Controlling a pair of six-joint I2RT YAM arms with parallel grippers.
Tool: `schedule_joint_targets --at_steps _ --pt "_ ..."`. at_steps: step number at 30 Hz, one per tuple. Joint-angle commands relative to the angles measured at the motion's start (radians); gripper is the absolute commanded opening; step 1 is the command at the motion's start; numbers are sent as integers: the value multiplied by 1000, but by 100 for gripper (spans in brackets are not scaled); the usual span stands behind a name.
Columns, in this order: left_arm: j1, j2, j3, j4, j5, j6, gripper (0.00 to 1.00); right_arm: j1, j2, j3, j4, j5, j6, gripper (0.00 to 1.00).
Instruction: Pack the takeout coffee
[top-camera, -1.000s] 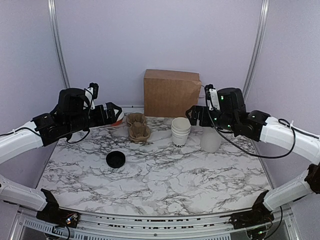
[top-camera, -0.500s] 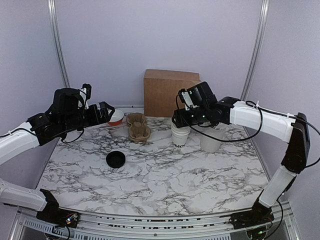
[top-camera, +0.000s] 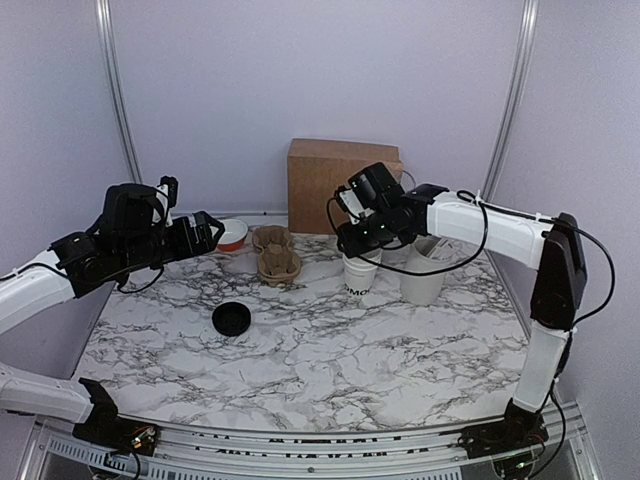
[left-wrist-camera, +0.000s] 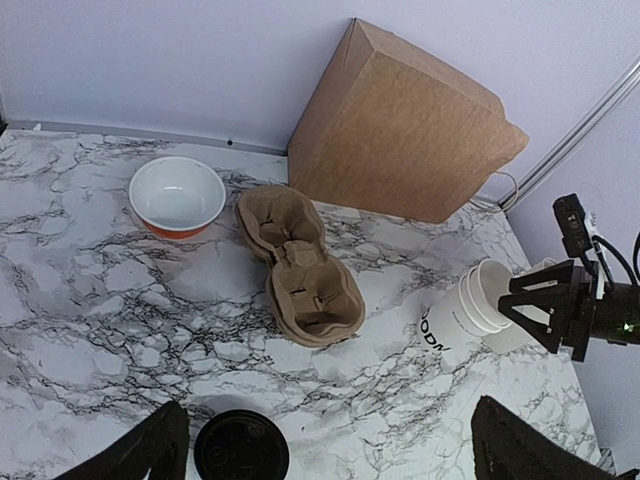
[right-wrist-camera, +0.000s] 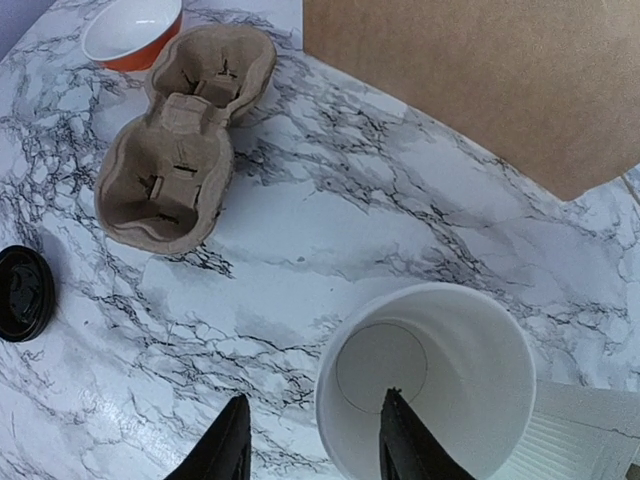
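No lidded takeout coffee shows in any view. A stack of lidless white paper cups (top-camera: 360, 272) (left-wrist-camera: 465, 315) with black lettering stands at the back right. My right gripper (top-camera: 358, 245) (right-wrist-camera: 315, 400) hovers over the top cup (right-wrist-camera: 430, 380), half shut and closing, straddling its near rim: one finger is inside the cup, the other outside, and neither touches the wall. A loose round black lid (top-camera: 231, 319) (left-wrist-camera: 241, 447) (right-wrist-camera: 22, 292) lies on the marble to the left. Above that lid my left gripper (top-camera: 205, 232) (left-wrist-camera: 335, 455) hangs wide open and holds nothing.
A brown pulp cup carrier (top-camera: 276, 255) (left-wrist-camera: 300, 265) (right-wrist-camera: 185, 135) lies at the back centre, before a cardboard box (top-camera: 340, 185) (left-wrist-camera: 400, 130) (right-wrist-camera: 480, 80). A red bowl (top-camera: 232, 235) (left-wrist-camera: 177, 195) sits back left. A frosted tumbler (top-camera: 422, 275) (right-wrist-camera: 580, 435) stands right of the cups.
My right arm has swung left from above the tumbler to over the cup stack, and its jaws have narrowed. The left arm has drawn back slightly to the left.
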Motion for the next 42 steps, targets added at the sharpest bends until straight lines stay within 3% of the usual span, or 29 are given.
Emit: schedule_joint_targets --at_steps 1,17,23,27,30,35,42 --pt "5 -27 -18 -21 -5 -18 99 4 59 84 -60 34 -36 40" --pt "14 -27 -24 -26 -4 -21 99 6 147 171 -110 81 -63 12" --pt "16 -22 -24 -26 3 -27 99 14 143 190 -127 115 -73 8" --pt "16 -16 -24 -26 3 -27 99 17 146 195 -133 120 -79 0" --pt "17 -16 -23 -26 4 -27 99 19 153 196 -139 124 -80 1" --pt "17 -16 -23 -26 4 -27 99 19 161 204 -145 132 -85 16" --pt "19 -10 -20 -26 6 -28 99 19 184 219 -152 124 -93 16"
